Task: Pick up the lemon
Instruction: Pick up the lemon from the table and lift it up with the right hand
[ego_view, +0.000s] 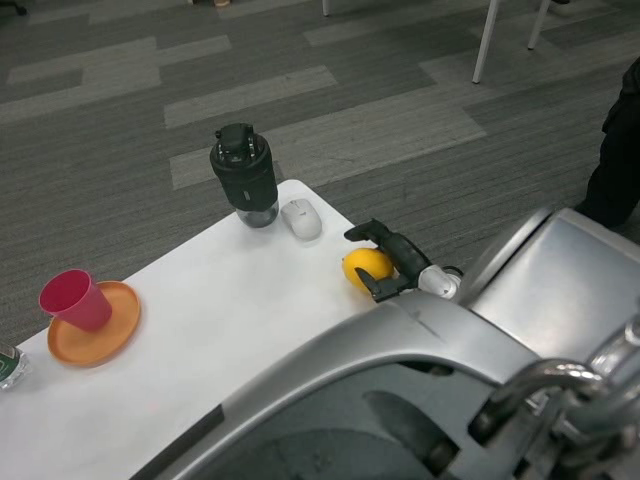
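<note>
The robot's own silver body fills the lower right of the head view and hides much of the near side of the table (220, 340). The white table runs from the lower left to a far corner near the middle of the picture, with grey patterned carpet (300, 100) beyond it. A dark-clothed person (622, 150) stands at the right edge, only partly in view.

Near the far corner stands a black bottle (245, 175), upright, with a white mouse (301, 218) just beside it on its right. At the left side an orange plate (95, 325) lies flat, and a pink cup (76, 299) stands upright on it. A small part of another object (10, 368) shows at the left edge; what it is I cannot tell.

The lemon (365, 268) sits by the table's right edge. The right hand (395, 262) is cupped around it, one finger arched over its top and another under its near side, both touching it. Whether it is lifted off the table I cannot tell. The left hand is out of view.
</note>
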